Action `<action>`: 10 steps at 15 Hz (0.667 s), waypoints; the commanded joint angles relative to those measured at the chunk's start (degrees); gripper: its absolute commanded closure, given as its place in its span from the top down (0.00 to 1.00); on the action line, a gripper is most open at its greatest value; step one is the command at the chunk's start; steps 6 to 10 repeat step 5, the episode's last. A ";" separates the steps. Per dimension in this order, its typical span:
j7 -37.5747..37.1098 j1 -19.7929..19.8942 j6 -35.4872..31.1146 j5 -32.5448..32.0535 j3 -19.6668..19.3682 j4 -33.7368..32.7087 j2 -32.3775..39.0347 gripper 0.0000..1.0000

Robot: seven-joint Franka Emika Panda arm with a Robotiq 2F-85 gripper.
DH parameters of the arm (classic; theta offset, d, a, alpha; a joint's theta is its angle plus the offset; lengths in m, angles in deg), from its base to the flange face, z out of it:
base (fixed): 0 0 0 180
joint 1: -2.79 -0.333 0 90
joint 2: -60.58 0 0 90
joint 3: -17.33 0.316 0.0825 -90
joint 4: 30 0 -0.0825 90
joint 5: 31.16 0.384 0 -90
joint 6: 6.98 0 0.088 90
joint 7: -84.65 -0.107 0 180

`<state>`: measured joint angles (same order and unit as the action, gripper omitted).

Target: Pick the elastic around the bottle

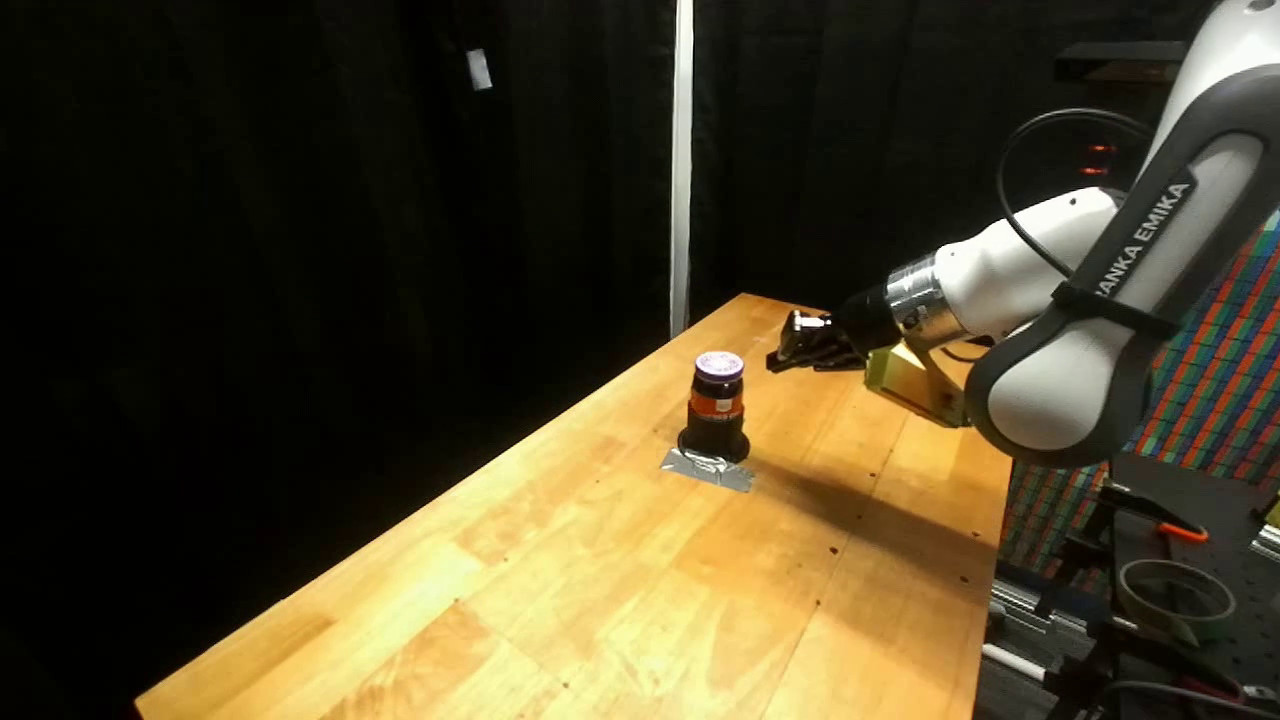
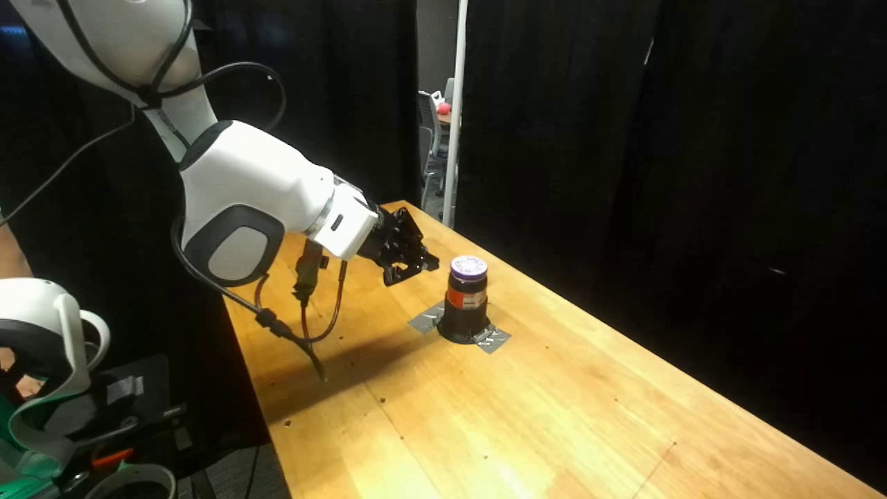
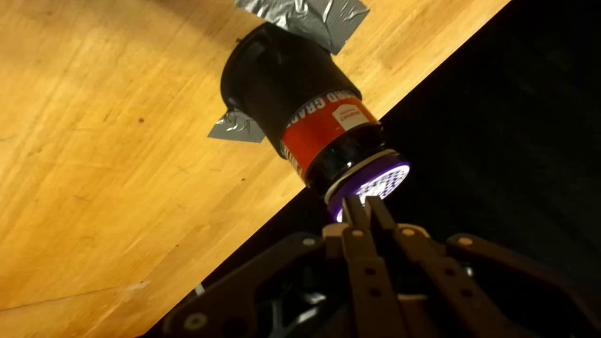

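Observation:
The bottle (image 3: pixel 324 134) stands upright in a black base (image 3: pixel 281 65), with an orange-red label and a purple-rimmed pale lid. It shows in both exterior views (image 1: pixel 717 405) (image 2: pixel 466 299). The elastic (image 3: pixel 358 167) is a thin pale ring around the bottle's neck just below the lid; I cannot make it out in the exterior views. My gripper (image 3: pixel 362 199) has its fingertips close together with a narrow gap and nothing between them. In the wrist view the tips overlap the lid; in both exterior views the gripper (image 1: pixel 775 366) (image 2: pixel 414 272) is beside the bottle, apart from it, near lid height.
Silver tape (image 1: pixel 707 470) fixes the base to the wooden table (image 1: pixel 620 590), and also shows in the wrist view (image 3: pixel 310 19). Black curtains (image 1: pixel 300 250) and a white pole (image 2: pixel 454 118) stand behind the table. A side bench with a tape roll (image 1: pixel 1175 600) is beyond the table edge.

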<state>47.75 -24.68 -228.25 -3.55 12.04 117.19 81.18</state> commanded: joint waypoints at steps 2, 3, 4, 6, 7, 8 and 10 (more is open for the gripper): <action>-0.04 9.58 1.45 -0.73 10.16 -0.04 -0.86 0.36; 1.79 9.52 -0.54 0.94 10.62 -0.15 0.17 0.17; 1.56 10.50 0.25 0.76 11.52 -0.13 0.16 0.26; 1.44 11.08 0.56 0.64 11.97 -0.14 0.16 0.33; 1.44 11.08 0.56 0.64 11.97 -0.14 0.16 0.33; 1.44 11.08 0.56 0.64 11.97 -0.14 0.16 0.33; 1.44 11.08 0.56 0.64 11.97 -0.14 0.16 0.33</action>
